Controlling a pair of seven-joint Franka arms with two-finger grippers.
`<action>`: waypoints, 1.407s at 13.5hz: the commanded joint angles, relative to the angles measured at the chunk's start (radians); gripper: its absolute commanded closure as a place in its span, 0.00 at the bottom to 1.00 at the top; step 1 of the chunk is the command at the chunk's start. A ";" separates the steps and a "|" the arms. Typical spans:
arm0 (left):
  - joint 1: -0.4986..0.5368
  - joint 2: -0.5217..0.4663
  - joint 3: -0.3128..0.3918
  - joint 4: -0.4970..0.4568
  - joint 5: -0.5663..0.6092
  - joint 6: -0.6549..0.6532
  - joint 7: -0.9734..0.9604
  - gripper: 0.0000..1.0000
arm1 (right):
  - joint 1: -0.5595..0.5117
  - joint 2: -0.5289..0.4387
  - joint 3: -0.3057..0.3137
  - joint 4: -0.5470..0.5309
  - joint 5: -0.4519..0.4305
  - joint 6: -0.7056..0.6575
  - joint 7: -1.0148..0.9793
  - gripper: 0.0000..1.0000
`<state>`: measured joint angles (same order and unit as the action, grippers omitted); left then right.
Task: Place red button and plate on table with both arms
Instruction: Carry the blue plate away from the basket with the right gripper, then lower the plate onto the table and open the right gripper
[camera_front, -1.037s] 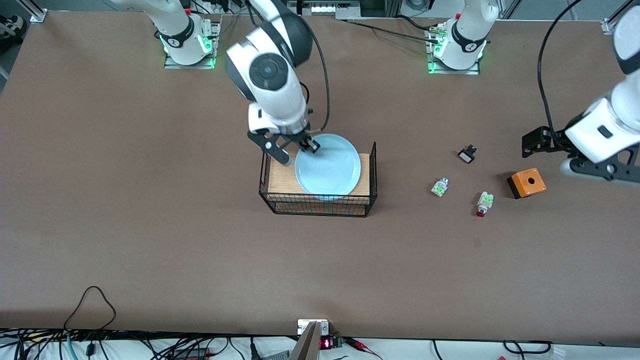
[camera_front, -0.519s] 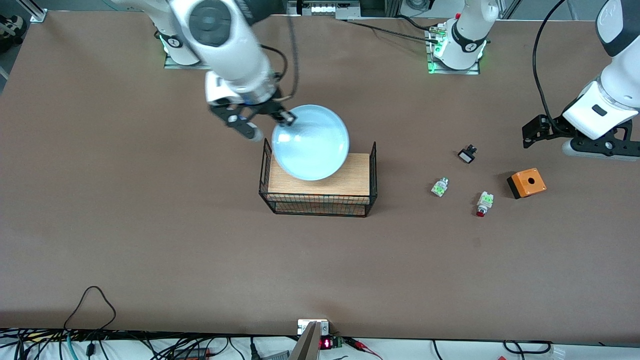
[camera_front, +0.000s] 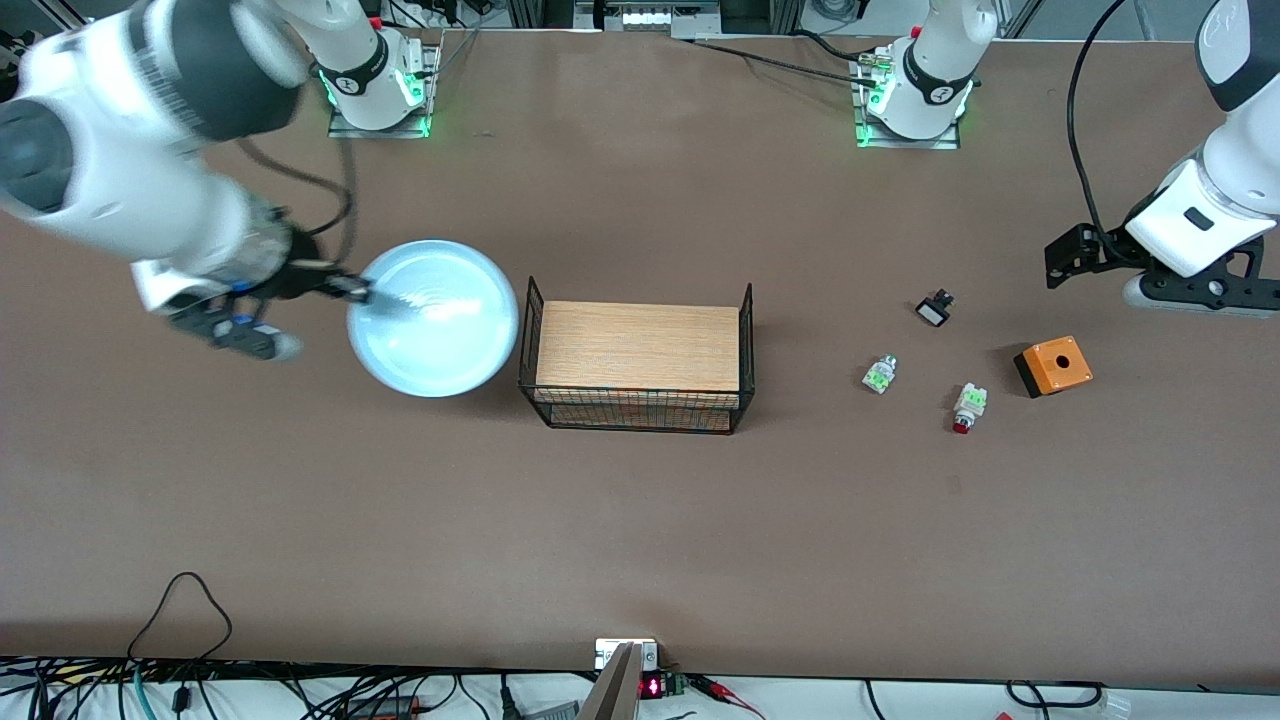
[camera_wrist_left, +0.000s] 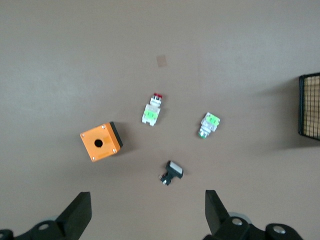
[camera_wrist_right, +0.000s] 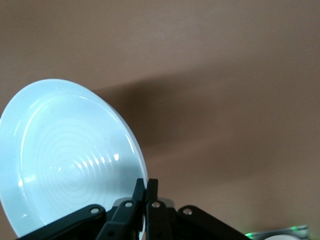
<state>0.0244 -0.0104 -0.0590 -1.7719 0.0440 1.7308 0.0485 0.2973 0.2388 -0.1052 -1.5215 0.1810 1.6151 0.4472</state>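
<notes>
My right gripper (camera_front: 360, 292) (camera_wrist_right: 146, 186) is shut on the rim of the pale blue plate (camera_front: 432, 318) (camera_wrist_right: 65, 160). It holds the plate tilted in the air over the brown table (camera_front: 640, 520), beside the rack toward the right arm's end. The red button (camera_front: 966, 407) (camera_wrist_left: 152, 111) lies on the table near the left arm's end, its red cap pointing toward the front camera. My left gripper (camera_front: 1205, 298) (camera_wrist_left: 146, 220) hangs open and empty above the table close to the button, the orange box and the small parts.
A black wire rack with a wooden top (camera_front: 637, 350) (camera_wrist_left: 310, 106) stands mid-table. An orange box (camera_front: 1052, 366) (camera_wrist_left: 101, 142), a green-patched piece without red tip (camera_front: 879, 374) (camera_wrist_left: 209, 124) and a black-and-white piece (camera_front: 934, 308) (camera_wrist_left: 172, 172) lie around the button.
My right arm lifted the plate off the rack's wooden top and swung it toward the right arm's end of the table. The left gripper drifted slightly and stayed open.
</notes>
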 joint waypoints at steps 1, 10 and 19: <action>0.006 -0.010 -0.002 0.016 -0.009 -0.030 -0.002 0.00 | -0.097 -0.018 0.018 -0.092 -0.072 0.003 -0.226 1.00; 0.006 -0.010 -0.007 0.028 -0.007 -0.054 -0.002 0.00 | -0.293 0.066 0.019 -0.415 -0.117 0.466 -0.608 1.00; 0.006 -0.010 -0.004 0.028 -0.012 -0.070 -0.004 0.00 | -0.320 0.140 0.021 -0.588 -0.110 0.737 -0.687 0.02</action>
<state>0.0243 -0.0104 -0.0610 -1.7556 0.0440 1.6828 0.0477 -0.0015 0.3960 -0.1016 -2.1137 0.0648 2.3544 -0.2228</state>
